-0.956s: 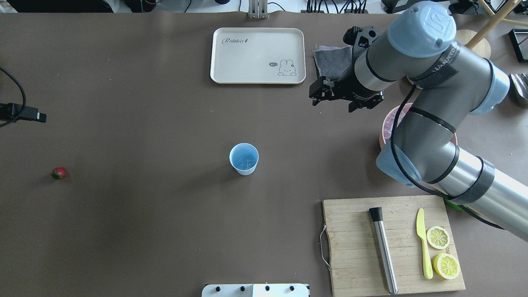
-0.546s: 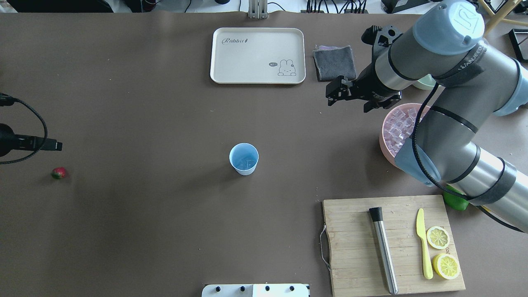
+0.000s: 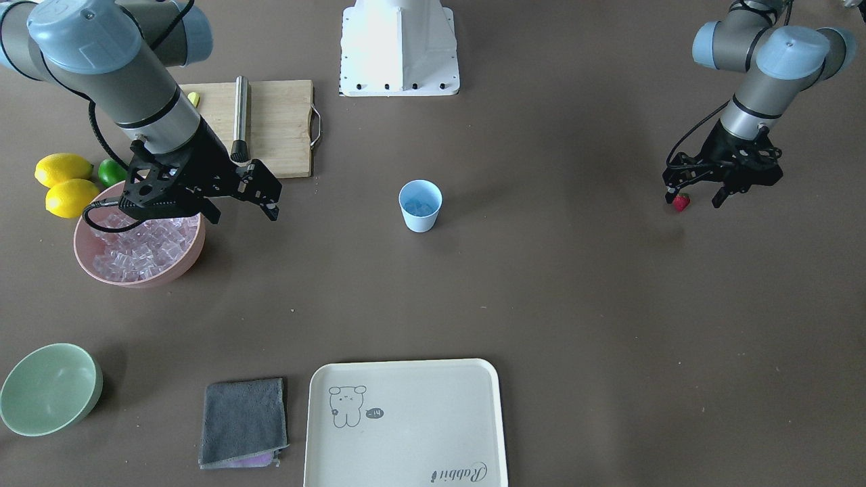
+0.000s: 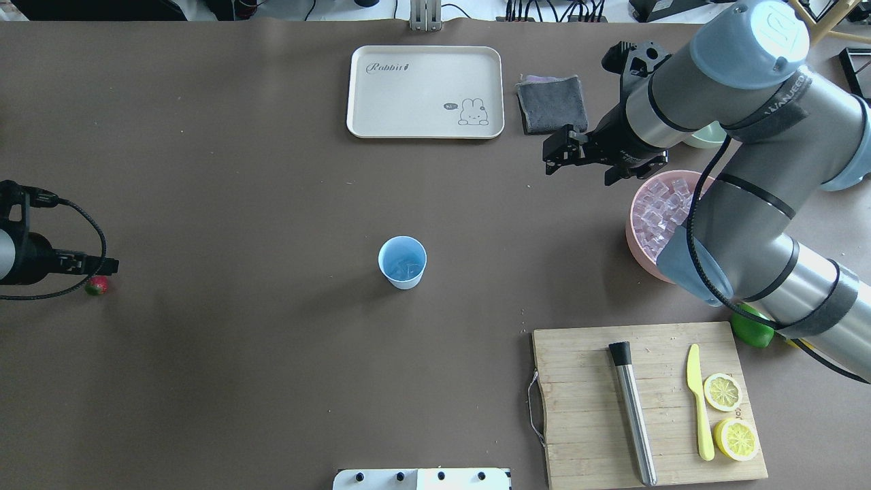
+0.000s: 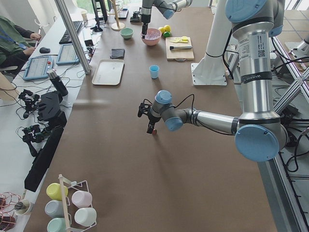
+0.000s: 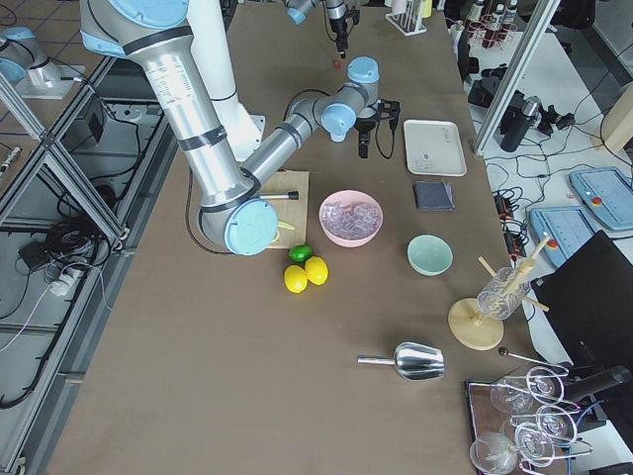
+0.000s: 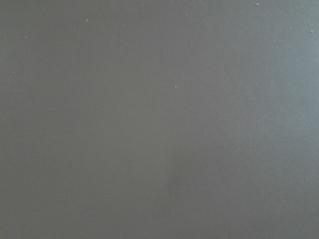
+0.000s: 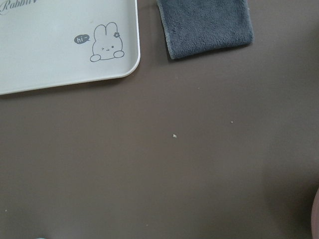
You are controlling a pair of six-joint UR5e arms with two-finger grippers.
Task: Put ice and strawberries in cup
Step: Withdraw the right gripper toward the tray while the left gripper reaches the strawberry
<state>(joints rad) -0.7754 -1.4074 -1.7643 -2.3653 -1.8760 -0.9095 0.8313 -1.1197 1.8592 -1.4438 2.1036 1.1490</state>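
a: quick, what could go wrong from here?
b: left gripper (image 3: 695,196) is coming down to the strawberry (image 3: 681,201), well in from the left short edge of the worktop (image 4: 238,170). jaws spread, nothing held. berry sits nearer one finger, not centred. my guess is closing could nudge it so it rolls or squirts out. it's tiny, easy to miss.
a: and after that?
b: long carry to the cup (image 4: 402,262). it stands mid-worktop, well apart from the berry. small mouth, so an off-centre release would drop the berry beside it. a low pass could knock the light cup over.
a: right side?
b: right gripper (image 4: 578,173) hangs spread and empty just beside the pink bowl (image 4: 633,238), near the right short edge. bowl holds ice (image 4: 656,207). a few cubes look to be in the cup bottom already. cubes look slick, could pop out of a pinch.
a: which way does the berry point?
b: lying on its side, i think. from overhead the green top seems to face the left short edge, red tip toward the cup. so the long axis runs roughly along the worktop's length. too small to be sure. cup is upright, mouth up, axis vertical.
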